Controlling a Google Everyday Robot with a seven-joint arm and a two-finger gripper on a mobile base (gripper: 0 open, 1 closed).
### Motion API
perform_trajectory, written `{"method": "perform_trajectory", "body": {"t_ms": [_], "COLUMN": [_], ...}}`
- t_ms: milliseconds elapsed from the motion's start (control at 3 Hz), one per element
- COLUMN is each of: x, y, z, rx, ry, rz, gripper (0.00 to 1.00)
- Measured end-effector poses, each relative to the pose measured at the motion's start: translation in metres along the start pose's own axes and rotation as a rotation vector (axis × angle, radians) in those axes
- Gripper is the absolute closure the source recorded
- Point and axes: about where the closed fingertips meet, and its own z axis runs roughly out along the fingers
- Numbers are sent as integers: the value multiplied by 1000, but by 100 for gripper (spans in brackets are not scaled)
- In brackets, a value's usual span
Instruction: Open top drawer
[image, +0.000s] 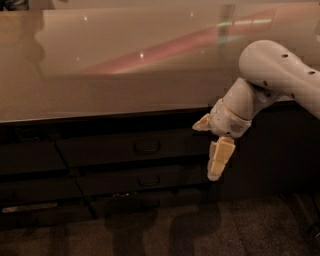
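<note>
The top drawer (100, 150) is a dark flat front just under the countertop edge, with a small dark D-shaped pull (146, 146) at its centre. It sits flush with the fronts around it. My gripper (216, 152), cream-coloured on a white arm (280, 70), hangs pointing down in front of the drawer's right end. It is to the right of the pull, apart from it, and holds nothing.
A wide glossy countertop (125, 90) overhangs the drawers. A shorter drawer front with a pull (149, 181) lies below the top one, and another low front (135, 202) lies under that. Dark fronts (30, 157) are at the left. Dark floor (200, 230) lies in front.
</note>
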Motion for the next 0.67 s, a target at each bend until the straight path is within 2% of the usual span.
{"method": "perform_trajectory", "body": {"t_ms": [333, 667], "x": [-1, 0], "y": [0, 6], "z": [2, 2], "rx": [26, 122], "ry": [39, 119], "rz": [-20, -101], "gripper": [0, 0]}}
